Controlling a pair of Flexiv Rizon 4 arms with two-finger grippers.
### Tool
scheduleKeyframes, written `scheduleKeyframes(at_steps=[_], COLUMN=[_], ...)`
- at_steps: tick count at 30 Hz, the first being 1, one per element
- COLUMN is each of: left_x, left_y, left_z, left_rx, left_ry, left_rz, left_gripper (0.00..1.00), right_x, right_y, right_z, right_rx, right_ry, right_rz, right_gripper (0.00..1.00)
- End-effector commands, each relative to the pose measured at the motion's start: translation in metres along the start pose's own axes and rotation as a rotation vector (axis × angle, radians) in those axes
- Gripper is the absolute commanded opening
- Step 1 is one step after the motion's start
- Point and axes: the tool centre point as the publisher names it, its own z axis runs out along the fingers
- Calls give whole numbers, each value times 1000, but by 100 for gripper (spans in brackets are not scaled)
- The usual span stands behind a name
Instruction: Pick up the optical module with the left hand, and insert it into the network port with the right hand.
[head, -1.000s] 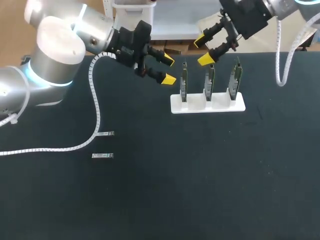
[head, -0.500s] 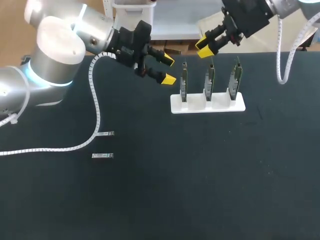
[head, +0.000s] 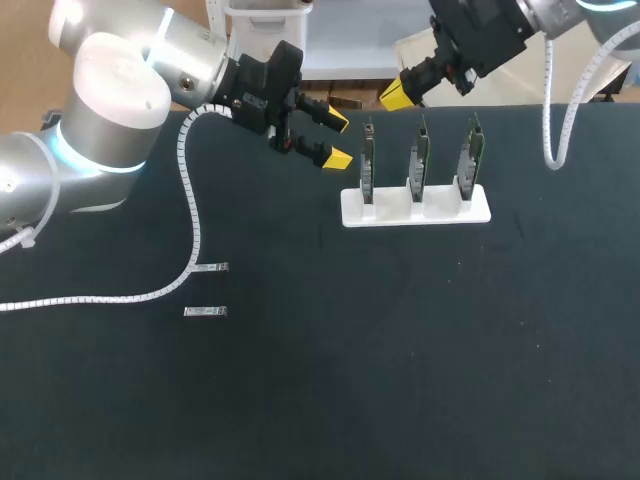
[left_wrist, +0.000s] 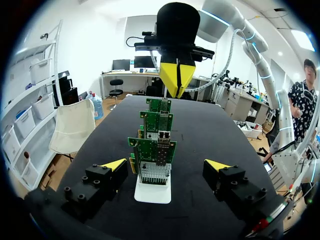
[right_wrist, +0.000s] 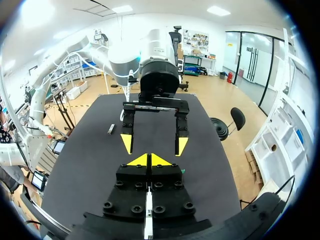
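On the black table (head: 400, 350), 3 port boards (head: 421, 160) are held upright in a white stand (head: 415, 208). 2 optical modules (head: 205, 312) are laid well off at its 8 o'clock. The left gripper (head: 338, 139) is spread wide at 10 o'clock, the right gripper (head: 397, 96) pinched closed at 12.

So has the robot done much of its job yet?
A good part. One optical module already sits in the leftmost board's port; two more lie untouched on the table. Nothing is in hand: the left gripper hangs open and empty beside the white stand of circuit boards, the right gripper shut on nothing above it. All left: pressing the plugged-in module home with the right gripper.
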Motion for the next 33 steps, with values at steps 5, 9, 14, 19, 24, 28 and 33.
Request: scheduleKeyframes(at_steps=[5,9,14,19,24,28,33], left_x=[-1,-1,-1,-1,-1,-1,-1], left_y=[0,0,0,0,0,0,0], left_z=[0,0,0,0,0,0,0], left_rx=[0,0,0,0,0,0,0], left_ry=[5,5,5,5,5,5,5], left_rz=[-3,-3,-3,-3,-3,-3,-3], left_gripper=[100,100,100,100,100,100,100], right_x=[1,3,4,4,7,8,8], right_y=[-15,-17,-19,-17,-12,-9,-8], right_z=[13,19,24,29,33,36,38], right_rx=[-43,-59,-74,-86,-89,-86,-83], right_ry=[7,16,20,20,20,23,21], right_rz=[-3,-5,-4,0,16,25,33], right_gripper=[0,0,0,0,0,0,0])
